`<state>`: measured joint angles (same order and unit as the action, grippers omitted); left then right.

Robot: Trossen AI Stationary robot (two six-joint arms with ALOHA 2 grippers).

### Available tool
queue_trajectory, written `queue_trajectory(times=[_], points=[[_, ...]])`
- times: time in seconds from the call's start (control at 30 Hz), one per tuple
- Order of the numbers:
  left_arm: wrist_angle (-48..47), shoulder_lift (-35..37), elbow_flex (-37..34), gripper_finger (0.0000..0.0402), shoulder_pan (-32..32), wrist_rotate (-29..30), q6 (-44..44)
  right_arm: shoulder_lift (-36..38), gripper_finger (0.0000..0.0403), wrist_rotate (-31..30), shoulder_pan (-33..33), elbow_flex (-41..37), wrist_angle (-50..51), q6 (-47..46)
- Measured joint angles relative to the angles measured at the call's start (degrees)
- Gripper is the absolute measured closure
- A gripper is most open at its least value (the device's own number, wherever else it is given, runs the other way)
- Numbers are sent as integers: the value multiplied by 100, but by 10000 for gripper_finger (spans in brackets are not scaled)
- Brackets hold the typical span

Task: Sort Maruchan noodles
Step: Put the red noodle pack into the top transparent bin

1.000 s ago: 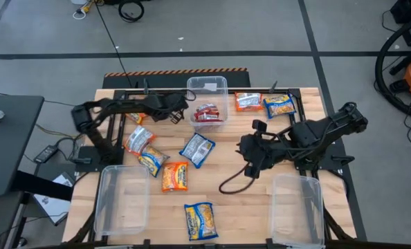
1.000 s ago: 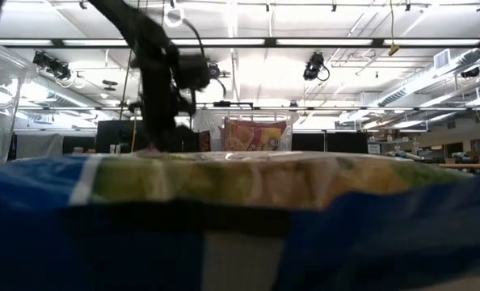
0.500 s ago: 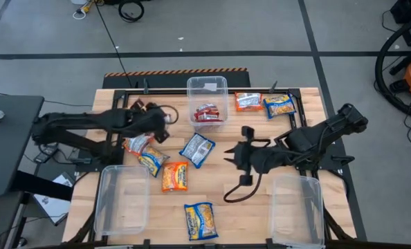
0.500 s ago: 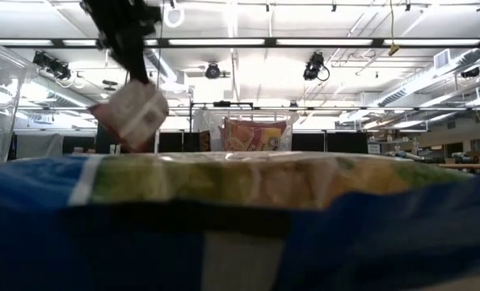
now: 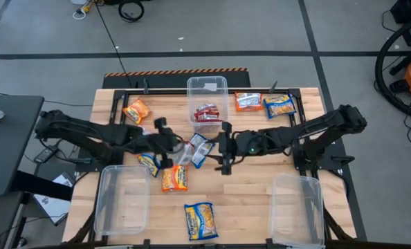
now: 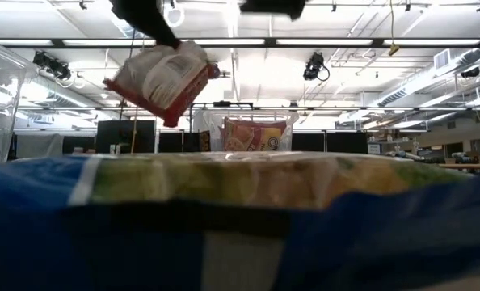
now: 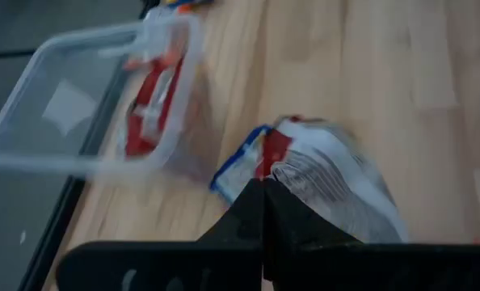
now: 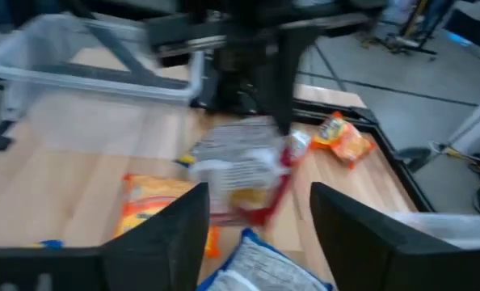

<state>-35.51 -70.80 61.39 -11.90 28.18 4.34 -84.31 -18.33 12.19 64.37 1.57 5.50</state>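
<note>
Red ramen packet (image 6: 161, 81) aloft above counter (image 5: 261, 169) centre, tilted, pinched by closed left pincer (image 5: 169, 147). Right pincer (image 5: 223, 149) just beside, fingers spread, empty, blue-white packet (image 5: 200, 149) between. Orange packet (image 5: 175, 177) flat nearby; clear bin (image 5: 208, 86) holds red packets.

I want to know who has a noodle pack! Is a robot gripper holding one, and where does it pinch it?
Yes. The left gripper is shut on a red noodle packet, pinching its edge, lifted above the table. The right gripper is open, holding nothing.
</note>
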Motion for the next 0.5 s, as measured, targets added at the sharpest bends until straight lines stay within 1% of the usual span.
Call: queue_trajectory(times=[0.07,0.17,0.3,0.37,0.5], points=[[193,-240,-2,400,-49,-6,-47,-142,167,47,-90,-63,-343,-171],[680,-582,-2,400,-71,-77,-256,-419,156,393,-172,-32,-570,-351],[1156,-785,4,400,-208,-220,-474,-767,153,525,-323,203,40,-694],[1241,-825,-4,399,-273,-251,-528,-893,155,652,-402,284,232,-948],[1366,-907,-4,399,-317,-301,-611,-1052,163,985,-510,329,231,-1091]])
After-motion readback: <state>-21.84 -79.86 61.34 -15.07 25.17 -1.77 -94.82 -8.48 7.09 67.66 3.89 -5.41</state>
